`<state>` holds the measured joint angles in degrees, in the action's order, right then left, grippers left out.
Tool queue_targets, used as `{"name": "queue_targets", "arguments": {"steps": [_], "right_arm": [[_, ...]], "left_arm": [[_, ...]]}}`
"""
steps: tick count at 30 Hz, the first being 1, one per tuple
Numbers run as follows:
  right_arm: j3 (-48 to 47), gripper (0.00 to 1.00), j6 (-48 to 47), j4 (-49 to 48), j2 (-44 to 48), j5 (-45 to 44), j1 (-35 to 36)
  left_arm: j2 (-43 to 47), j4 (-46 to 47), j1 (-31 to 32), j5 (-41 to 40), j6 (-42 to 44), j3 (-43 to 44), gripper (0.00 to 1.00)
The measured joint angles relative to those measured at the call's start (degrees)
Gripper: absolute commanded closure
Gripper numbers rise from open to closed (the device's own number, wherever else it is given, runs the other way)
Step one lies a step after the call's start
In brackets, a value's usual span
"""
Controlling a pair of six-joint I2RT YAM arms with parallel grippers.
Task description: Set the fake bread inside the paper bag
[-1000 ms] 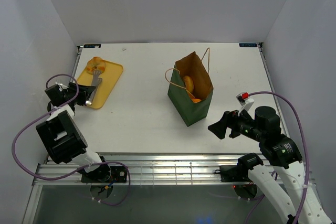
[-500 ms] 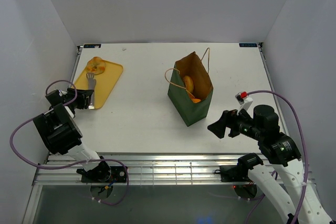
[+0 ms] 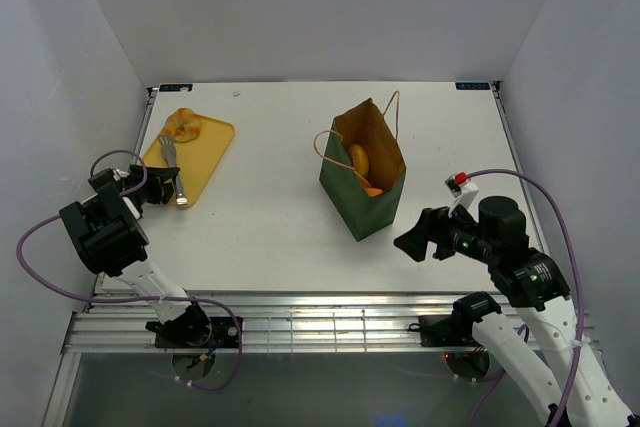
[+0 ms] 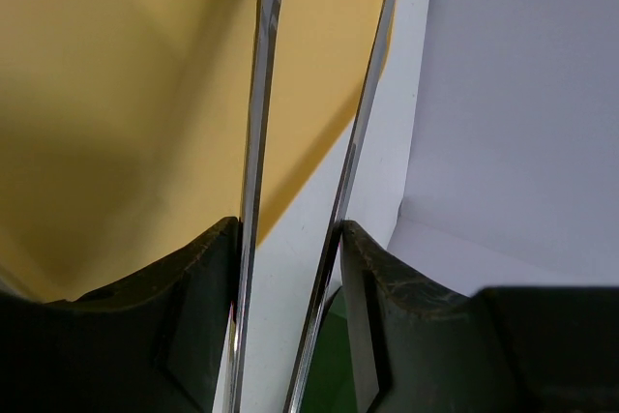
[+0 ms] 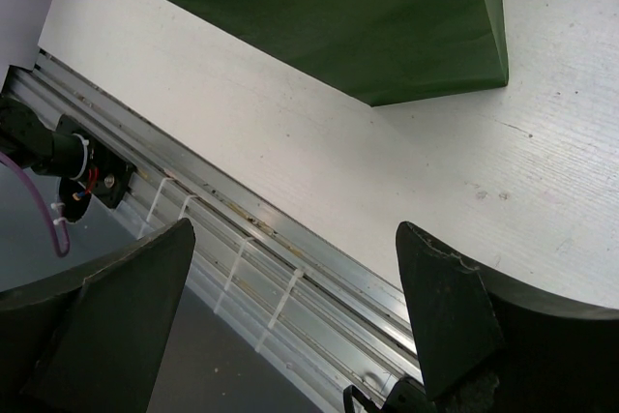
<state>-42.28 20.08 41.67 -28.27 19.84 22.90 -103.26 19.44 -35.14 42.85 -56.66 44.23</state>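
two steel blades of the tongs [image 4: 263, 94] run out from the left gripper [image 4: 290, 239], which is clamped on their handle end. their tips lie just short of one bagel [image 3: 183, 128] at the far end of the yellow tray [image 3: 210, 162]. i would set a tip on either side of the ring before squeezing, then lift it level. the right gripper [image 5: 295, 239] gapes wide and holds nothing, beside the upright paper bag [image 3: 362, 205], which has bread pieces [image 3: 359, 160] inside.

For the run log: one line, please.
left fingers: shut on metal tongs | right fingers: open | dark green paper bag: upright
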Motion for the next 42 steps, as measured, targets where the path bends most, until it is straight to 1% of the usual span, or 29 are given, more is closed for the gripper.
{"name": "queue_targets", "arguments": {"steps": [14, 28, 38, 42], "right_arm": [[0.24, 0.1, 0.04, -1.57, -0.74, 0.04, 0.0], [0.96, 0.1, 0.09, -1.55, 0.61, 0.0, 0.0], [0.96, 0.1, 0.09, -1.55, 0.61, -0.04, 0.0], [0.98, 0.1, 0.09, -1.55, 0.5, -0.15, 0.0]], "left_arm": [[0.0, 0.33, 0.02, 3.1, 0.17, 0.83, 0.44], [0.28, 0.33, 1.75, 6.34, 0.17, 0.83, 0.44], [-4.81, 0.35, 1.75, 8.66, -1.6, 4.59, 0.44], [-5.84, 0.35, 1.75, 9.05, -2.21, 4.7, 0.45]]}}
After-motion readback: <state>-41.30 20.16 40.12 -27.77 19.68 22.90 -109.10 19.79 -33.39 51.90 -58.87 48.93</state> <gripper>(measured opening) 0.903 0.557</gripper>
